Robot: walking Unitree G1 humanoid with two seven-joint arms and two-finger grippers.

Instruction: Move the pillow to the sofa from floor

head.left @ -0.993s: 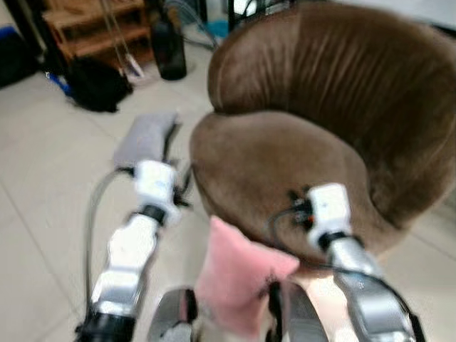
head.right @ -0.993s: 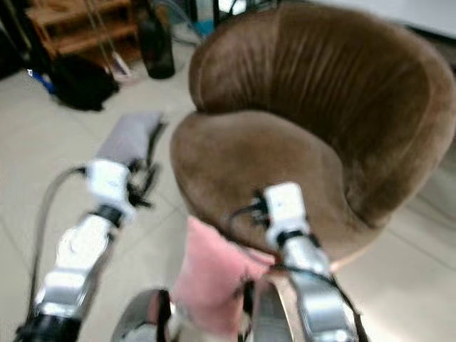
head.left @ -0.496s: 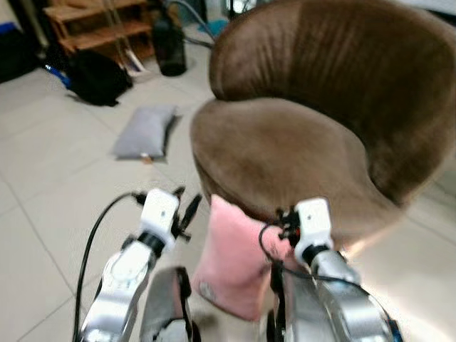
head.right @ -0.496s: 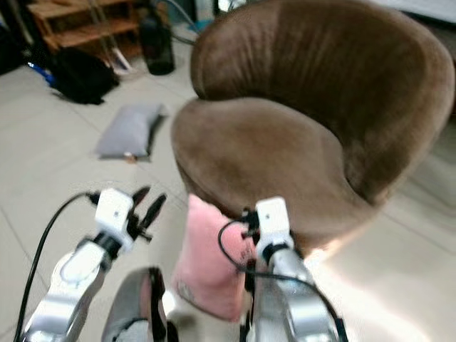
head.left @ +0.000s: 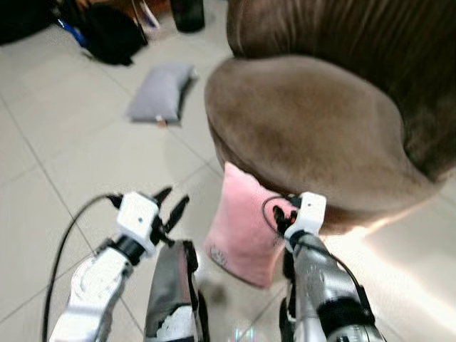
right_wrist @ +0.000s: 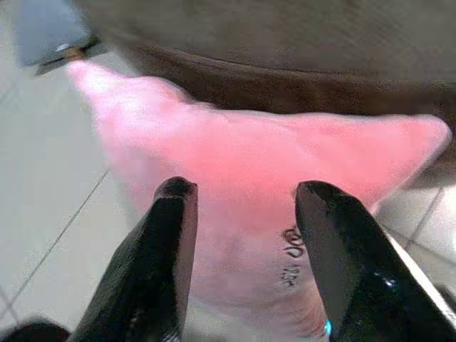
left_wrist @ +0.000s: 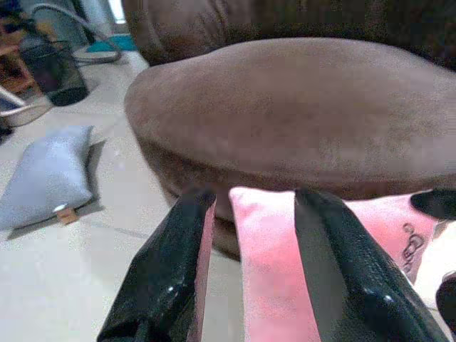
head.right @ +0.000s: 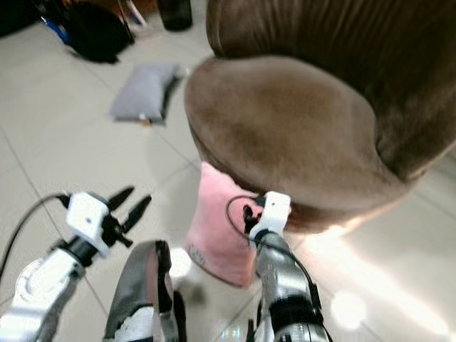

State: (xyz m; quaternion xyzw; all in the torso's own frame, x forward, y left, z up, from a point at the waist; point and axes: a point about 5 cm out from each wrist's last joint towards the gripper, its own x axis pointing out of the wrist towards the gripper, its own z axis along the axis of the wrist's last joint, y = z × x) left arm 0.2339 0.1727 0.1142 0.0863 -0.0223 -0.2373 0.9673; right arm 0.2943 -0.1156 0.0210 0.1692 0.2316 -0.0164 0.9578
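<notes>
A: Report the head views.

B: The pink pillow (head.left: 246, 228) stands on edge on the tiled floor (head.left: 64, 157), leaning against the front base of the brown sofa (head.left: 306, 121). From the pillow, the sofa seat lies at 1 o'clock. A grey pillow (head.left: 162, 92) lies flat on the floor at 11 o'clock from the pink one, well apart, and a black bag (head.left: 110, 35) sits beyond it, also at 11 o'clock.

A: Gripper positions?

B: The left gripper (head.left: 169, 206) is at 9 o'clock of the pink pillow, near it but apart. Its fingers are spread and hold nothing. The right gripper (head.right: 248, 217) is at the pillow's 3 o'clock edge, just beside the fabric; contact cannot be confirmed here.

A: Left wrist view?

B: Both black fingers (left_wrist: 167, 278) are parted with a clear gap. The pink pillow's upper edge shows beyond them, with the sofa seat behind it and the grey pillow to one side. Nothing is gripped.

A: Right wrist view?

B: The two fingers (right_wrist: 153, 263) are parted wide, with the pink pillow in front of them, spanning the gap. A dark printed mark (right_wrist: 288, 256) is visible on the fabric. The fingers are not closed on it. The sofa base runs behind the pillow's upper edge.
</notes>
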